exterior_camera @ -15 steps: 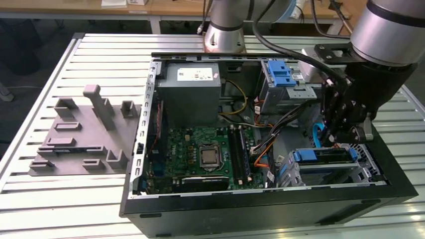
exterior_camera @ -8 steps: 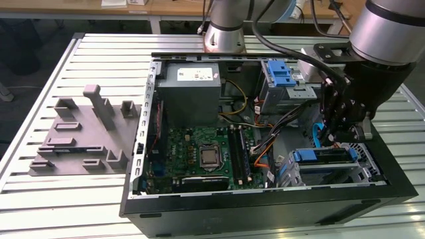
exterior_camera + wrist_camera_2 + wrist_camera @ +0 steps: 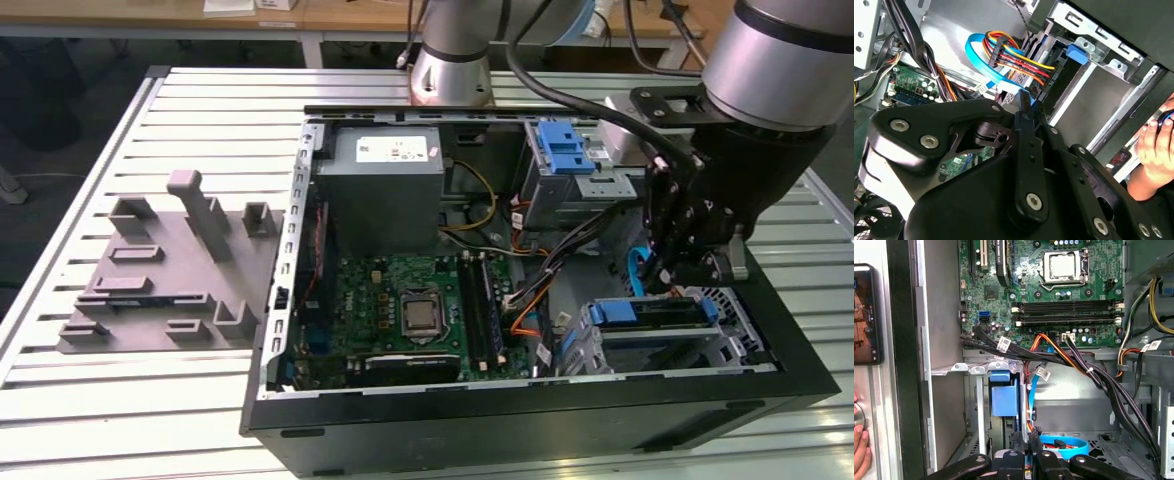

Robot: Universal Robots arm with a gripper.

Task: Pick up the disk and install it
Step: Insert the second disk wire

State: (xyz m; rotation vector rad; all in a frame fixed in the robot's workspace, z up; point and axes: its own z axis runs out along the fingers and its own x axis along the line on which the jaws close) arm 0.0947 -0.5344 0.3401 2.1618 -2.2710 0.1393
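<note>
fingers [image 3: 697,262]: hang inside the open computer case [image 3: 534,425], just above the drive bay; nearly closed, pinching the blue cable | disk [image 3: 657,314]: already seated in the bay, blue frame outward for pulling

The robot arm [image 3: 781,60] is a fat round tube, shiny silver-grey, with a dark ring near its end. Below the tube sits a chunky black wrist block [image 3: 714,170]. A thick black cable [image 3: 561,95] loops along to it. The pincer [image 3: 707,262] is black too, made of flat bars joined like scissors. In the second wrist view these bars [image 3: 1026,150] have round silver screws [image 3: 929,142] at the joints. The arm's base [image 3: 451,60] is a silver-grey column.
</note>
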